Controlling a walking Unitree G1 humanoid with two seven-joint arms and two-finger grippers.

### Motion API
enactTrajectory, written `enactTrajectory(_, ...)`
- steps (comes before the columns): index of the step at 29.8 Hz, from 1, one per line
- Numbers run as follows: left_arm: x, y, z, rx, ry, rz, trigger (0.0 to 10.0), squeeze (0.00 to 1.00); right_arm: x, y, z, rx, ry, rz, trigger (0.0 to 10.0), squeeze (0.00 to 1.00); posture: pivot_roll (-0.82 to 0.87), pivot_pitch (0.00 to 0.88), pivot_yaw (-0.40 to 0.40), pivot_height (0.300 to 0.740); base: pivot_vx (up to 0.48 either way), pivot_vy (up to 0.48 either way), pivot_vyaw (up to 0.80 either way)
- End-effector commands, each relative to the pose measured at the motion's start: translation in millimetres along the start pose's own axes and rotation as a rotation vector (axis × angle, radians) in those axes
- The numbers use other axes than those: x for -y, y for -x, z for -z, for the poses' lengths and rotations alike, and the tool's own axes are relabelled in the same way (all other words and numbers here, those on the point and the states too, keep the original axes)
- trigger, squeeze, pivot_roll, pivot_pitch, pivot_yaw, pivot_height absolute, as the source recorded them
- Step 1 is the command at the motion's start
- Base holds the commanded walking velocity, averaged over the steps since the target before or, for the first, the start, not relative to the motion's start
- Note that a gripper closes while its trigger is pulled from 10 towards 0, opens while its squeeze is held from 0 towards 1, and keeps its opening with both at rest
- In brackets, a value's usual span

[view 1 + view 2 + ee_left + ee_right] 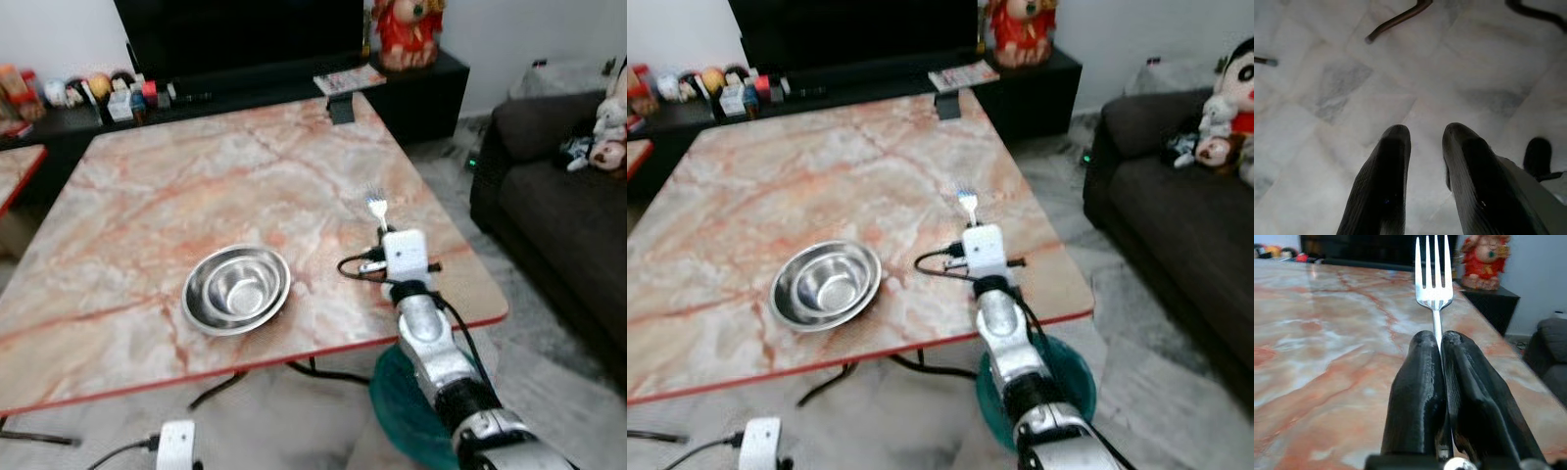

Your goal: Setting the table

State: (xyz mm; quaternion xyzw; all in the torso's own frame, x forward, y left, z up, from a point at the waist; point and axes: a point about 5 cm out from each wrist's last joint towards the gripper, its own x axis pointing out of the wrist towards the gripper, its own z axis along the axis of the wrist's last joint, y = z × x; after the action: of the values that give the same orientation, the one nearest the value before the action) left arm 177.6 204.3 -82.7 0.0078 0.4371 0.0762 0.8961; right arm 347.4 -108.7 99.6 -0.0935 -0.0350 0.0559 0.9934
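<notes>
The left claw (1422, 142) hangs low over the pale floor by the near edge of the table (196, 176), with its two black fingers a little apart and nothing between them, so it looks like it is just waiting. On the table, close to the near edge and about midway along it, sits a shiny metal bowl (236, 287), right way up and with a smaller metal bowl in it. To the right of the bowl, near the right edge of the table, the right claw (1441, 340) is pinched tight on the thin handle of a silver fork (1434, 271). The fork points straight out from the claw, toward the far edge, with its prongs well above the marble. It is probably held flat like this so it can be laid down beside the bowl. Most of the fork's handle is hidden inside the claw. The prongs do not touch the table.
</notes>
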Motion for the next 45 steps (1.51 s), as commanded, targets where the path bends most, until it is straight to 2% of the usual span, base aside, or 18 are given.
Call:
enactTrajectory(1,-11.5,1.9,6.7,-0.019,0.004,-0.033,10.0,0.00,-15.5,1.3,-3.7,0.011,-0.020,-0.056,10.0,0.00,0.00,0.019,0.066,0.740,0.000,0.000,0.00)
enactTrajectory(5,-11.9,2.0,7.0,-0.021,0.003,-0.035,10.0,0.00,-22.5,4.7,-1.3,-0.002,-0.037,-0.083,10.0,0.00,0.00,0.022,0.064,0.740,0.000,0.000,0.00)
enactTrajectory(10,-12.0,2.1,7.8,-0.024,0.002,-0.034,10.0,0.00,-31.2,11.5,11.5,-0.090,-0.055,-0.089,10.0,0.00,0.00,0.022,0.065,0.740,0.000,0.000,0.00)
enactTrajectory(16,-12.4,2.0,7.0,-0.023,0.000,-0.034,10.0,0.00,-29.8,11.5,20.5,-0.184,-0.123,-0.038,10.0,0.00,0.00,0.023,0.067,0.740,0.000,0.000,0.00)
enactTrajectory(22,-13.6,1.7,6.1,-0.023,0.000,-0.036,10.0,0.00,-28.6,8.1,21.5,-0.231,-0.135,-0.029,10.0,0.00,0.00,0.021,0.067,0.740,0.000,0.000,0.00)
enactTrajectory(25,-14.3,1.7,5.9,-0.025,0.000,-0.037,10.0,0.00,-26.6,6.3,25.3,-0.296,-0.149,-0.004,10.0,0.00,0.00,0.020,0.066,0.740,0.000,0.000,0.00)
enactTrajectory(32,-15.4,1.9,6.4,-0.027,-0.004,-0.040,10.0,0.00,-30.7,4.9,24.9,-0.321,-0.179,-0.025,10.0,0.00,0.01,0.023,0.066,0.740,0.000,0.000,0.00)
enactTrajectory(36,-16.4,1.9,6.6,-0.028,-0.005,-0.043,10.0,0.00,-36.1,3.6,22.4,-0.336,-0.240,-0.038,10.0,0.00,0.01,0.023,0.066,0.740,0.000,0.000,0.00)
enactTrajectory(45,-17.9,1.8,5.6,-0.026,-0.011,-0.046,10.0,0.00,-43.1,2.5,20.2,-0.355,-0.250,-0.056,10.0,0.00,0.01,0.023,0.065,0.740,0.000,0.000,0.00)
